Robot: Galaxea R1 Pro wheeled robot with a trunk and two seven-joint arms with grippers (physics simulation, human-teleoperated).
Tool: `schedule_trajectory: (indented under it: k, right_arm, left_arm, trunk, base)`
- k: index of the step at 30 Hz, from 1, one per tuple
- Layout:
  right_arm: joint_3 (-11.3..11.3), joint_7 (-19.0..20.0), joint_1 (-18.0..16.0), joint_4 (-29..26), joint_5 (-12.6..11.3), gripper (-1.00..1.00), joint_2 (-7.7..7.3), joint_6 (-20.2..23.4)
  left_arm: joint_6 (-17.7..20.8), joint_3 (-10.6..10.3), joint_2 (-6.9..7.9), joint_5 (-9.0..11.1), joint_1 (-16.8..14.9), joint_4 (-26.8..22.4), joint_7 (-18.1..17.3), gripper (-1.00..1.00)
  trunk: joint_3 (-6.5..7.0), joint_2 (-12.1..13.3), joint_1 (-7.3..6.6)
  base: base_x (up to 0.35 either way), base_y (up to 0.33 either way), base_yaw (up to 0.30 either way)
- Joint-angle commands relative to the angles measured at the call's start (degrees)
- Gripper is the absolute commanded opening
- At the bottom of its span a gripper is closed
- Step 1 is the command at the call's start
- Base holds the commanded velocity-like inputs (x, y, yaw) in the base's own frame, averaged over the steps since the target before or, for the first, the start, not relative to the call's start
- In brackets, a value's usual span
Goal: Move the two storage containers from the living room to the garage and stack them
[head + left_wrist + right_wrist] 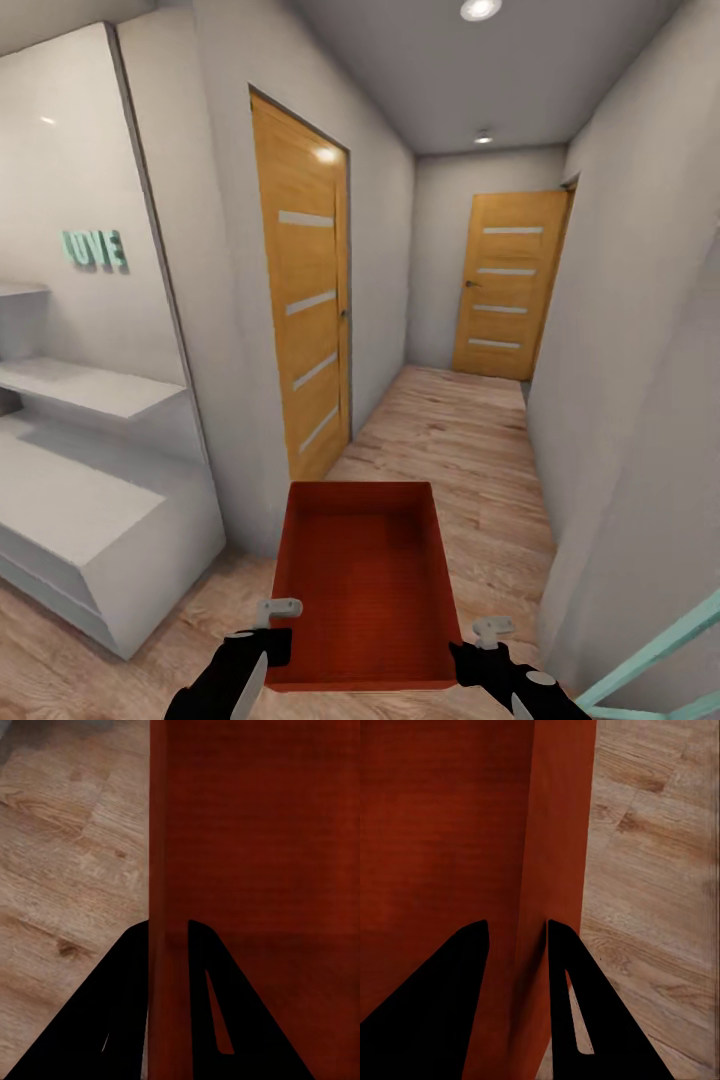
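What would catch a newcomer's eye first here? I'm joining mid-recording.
The open orange-red rectangular storage container, held low in front over the wood plank floor, each side wall pinched by the left gripper and right gripper. Beyond it, two orange wooden doors line the narrow corridor.

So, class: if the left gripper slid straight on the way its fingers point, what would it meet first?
The left gripper already straddles a side wall of the storage container, so it would just slide further along that wall. Beyond the box, probably the wood plank floor, though depth is unclear.
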Motion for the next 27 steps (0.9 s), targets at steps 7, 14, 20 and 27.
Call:
schedule_trajectory:
  k: [7,14,20,27]
  right_arm:
    - [0.36,0.12,-0.04,0.03,-0.75,-1.00,-0.06,-0.07]
    - [0.36,0.12,-0.04,0.03,-0.74,-1.00,-0.06,-0.07]
    - [0.36,0.12,-0.04,0.03,-0.70,-1.00,-0.06,-0.07]
    - [0.36,0.12,-0.04,0.03,-0.70,-1.00,-0.06,-0.07]
  left_arm:
    - [0.41,3.57,-0.06,-1.90,-0.05,-0.34,0.15,-1.00]
    - [0.41,3.58,0.00,-1.90,-0.04,-0.37,0.15,-1.00]
    - [0.41,3.58,0.01,-1.90,-0.07,-0.35,0.15,-1.00]
    - [0.41,3.61,0.01,-1.90,-0.05,-0.36,0.15,-1.00]
  trunk:
    - [-0.11,-0.11,0.06]
    - [-0.11,-0.11,0.06]
    - [-0.11,-0.11,0.06]
    - [-0.11,-0.11,0.06]
  base:
    - [0.327,0.000,-0.289]
    - [0.327,0.031,-0.216]
    - [0.327,0.087,-0.022]
    - [0.327,0.035,-0.001]
